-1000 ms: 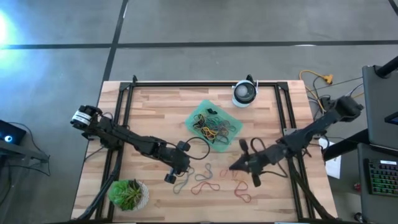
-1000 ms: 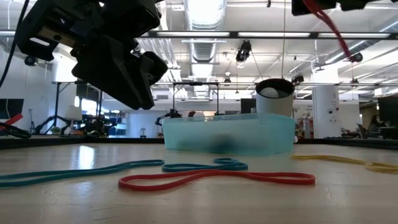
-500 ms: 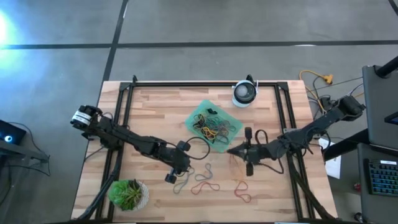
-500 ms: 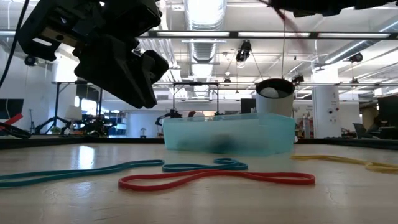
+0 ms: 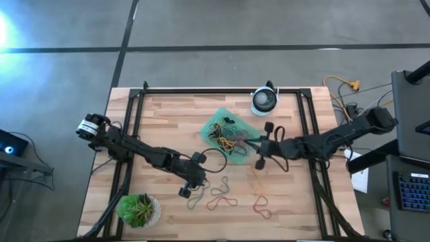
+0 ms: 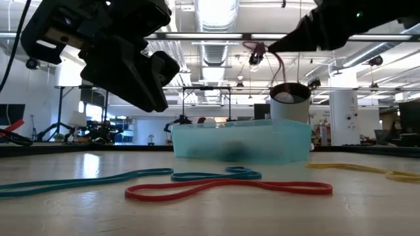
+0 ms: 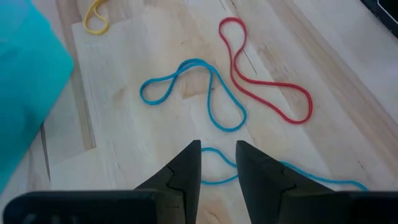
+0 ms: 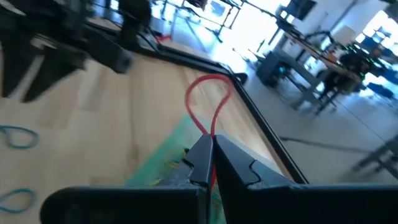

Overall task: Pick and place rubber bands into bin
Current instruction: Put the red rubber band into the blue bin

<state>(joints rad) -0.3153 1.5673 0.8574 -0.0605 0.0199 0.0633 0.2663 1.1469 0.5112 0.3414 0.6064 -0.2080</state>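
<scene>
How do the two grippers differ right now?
The right gripper is shut on a red rubber band and reaches over the bin; the left gripper holds nothing, its fingers slightly parted, above blue bands lying on the table. Both are dark and two-fingered.

2 arms work over 1 worktop (image 5: 161,114). 1 bin (image 5: 213,126) holds a tangle of rubber bands (image 5: 232,140), too many to count. 1 potted plant (image 5: 138,210) and 1 round device (image 5: 264,101) stand by.
</scene>
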